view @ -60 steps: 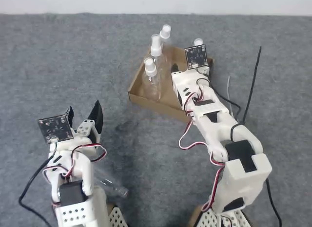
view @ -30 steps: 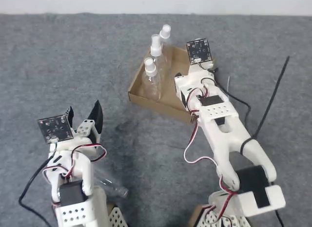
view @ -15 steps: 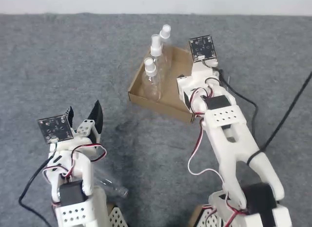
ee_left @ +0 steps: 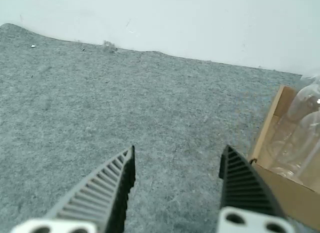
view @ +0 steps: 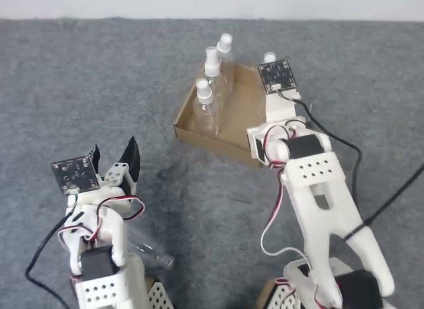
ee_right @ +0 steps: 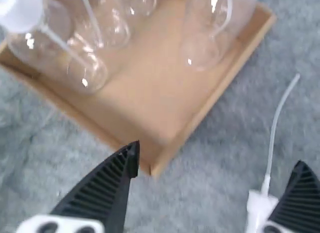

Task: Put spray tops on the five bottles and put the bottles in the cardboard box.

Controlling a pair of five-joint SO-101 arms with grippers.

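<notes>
The cardboard box sits at the middle back of the table. Three clear bottles with white spray tops stand along its left side, and another stands at its back right corner. My right gripper hangs open above the box's near right corner, with nothing between its fingers. A loose spray top with a long tube lies on the carpet just outside the box. A topless bottle lies by the left arm's base. My left gripper is open and empty, left of the box.
Grey carpet covers the table up to a white wall at the back. The right arm's black cable trails over the carpet on the right. Open carpet lies between the left gripper and the box.
The right arm has drawn back from over the box toward its base. The left arm has kept still.
</notes>
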